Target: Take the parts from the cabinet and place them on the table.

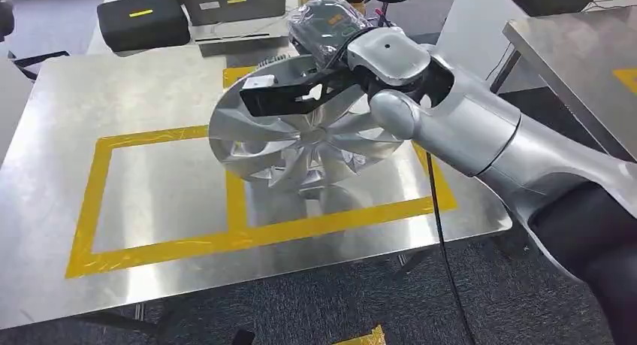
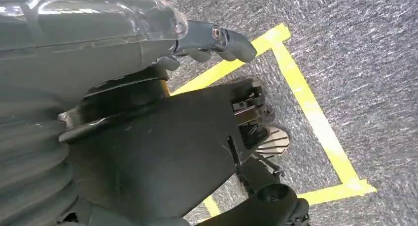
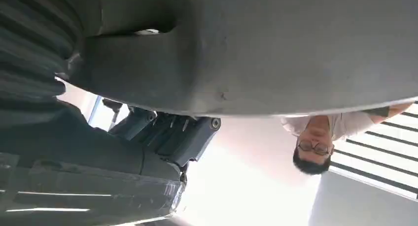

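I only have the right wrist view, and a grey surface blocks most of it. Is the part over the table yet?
Observer: Yes. In the head view the right hand holds a silver wheel cover by its far rim, tilted over the steel table.
Operator: Inside a marked area?
Observer: It sits over the right-hand yellow tape box. I cannot tell whether it touches the table.
Operator: And the other arm?
Observer: The left hand hangs over grey carpet marked with yellow tape.
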Controlling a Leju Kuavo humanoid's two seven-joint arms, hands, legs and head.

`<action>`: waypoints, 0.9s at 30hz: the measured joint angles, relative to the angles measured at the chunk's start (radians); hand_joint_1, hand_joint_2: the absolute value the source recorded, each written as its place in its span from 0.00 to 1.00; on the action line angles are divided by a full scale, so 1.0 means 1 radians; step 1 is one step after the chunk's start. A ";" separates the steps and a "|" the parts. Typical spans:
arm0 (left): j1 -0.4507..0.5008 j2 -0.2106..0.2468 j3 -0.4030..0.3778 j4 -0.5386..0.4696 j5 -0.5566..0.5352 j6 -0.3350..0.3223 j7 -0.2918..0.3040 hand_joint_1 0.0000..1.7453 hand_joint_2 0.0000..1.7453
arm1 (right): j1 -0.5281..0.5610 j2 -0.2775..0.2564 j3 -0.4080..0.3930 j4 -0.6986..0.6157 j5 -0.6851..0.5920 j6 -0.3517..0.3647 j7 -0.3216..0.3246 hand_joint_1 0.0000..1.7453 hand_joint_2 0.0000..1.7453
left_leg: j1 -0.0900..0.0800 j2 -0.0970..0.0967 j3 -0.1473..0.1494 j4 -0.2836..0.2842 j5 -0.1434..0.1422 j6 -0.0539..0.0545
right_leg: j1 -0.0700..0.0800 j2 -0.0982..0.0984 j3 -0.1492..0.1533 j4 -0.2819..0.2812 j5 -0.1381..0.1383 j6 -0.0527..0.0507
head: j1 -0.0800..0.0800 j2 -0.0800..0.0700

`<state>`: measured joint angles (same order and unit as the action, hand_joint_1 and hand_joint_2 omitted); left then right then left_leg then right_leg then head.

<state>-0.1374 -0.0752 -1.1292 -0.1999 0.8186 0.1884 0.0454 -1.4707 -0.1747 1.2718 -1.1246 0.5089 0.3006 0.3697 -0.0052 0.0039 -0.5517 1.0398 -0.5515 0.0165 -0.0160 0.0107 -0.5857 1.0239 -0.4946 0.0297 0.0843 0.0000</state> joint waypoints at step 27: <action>-0.006 -0.004 -0.024 0.000 -0.026 -0.026 0.036 0.00 1.00 | 0.004 -0.006 -0.026 0.150 -0.304 0.240 0.140 1.00 1.00 | 0.001 -0.008 0.027 -0.003 -0.005 -0.003 | 0.001 -0.006 0.032 -0.006 -0.008 -0.004 | -0.002 0.000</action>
<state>-0.1432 -0.0793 -1.1532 -0.1999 0.7927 0.1621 0.0813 -1.4669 -0.1804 1.2455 -0.9747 0.2046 0.5405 0.5100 -0.0038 -0.0037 -0.5243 1.0370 -0.5565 0.0136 -0.0149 0.0048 -0.5532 1.0181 -0.5028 0.0260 0.0820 0.0000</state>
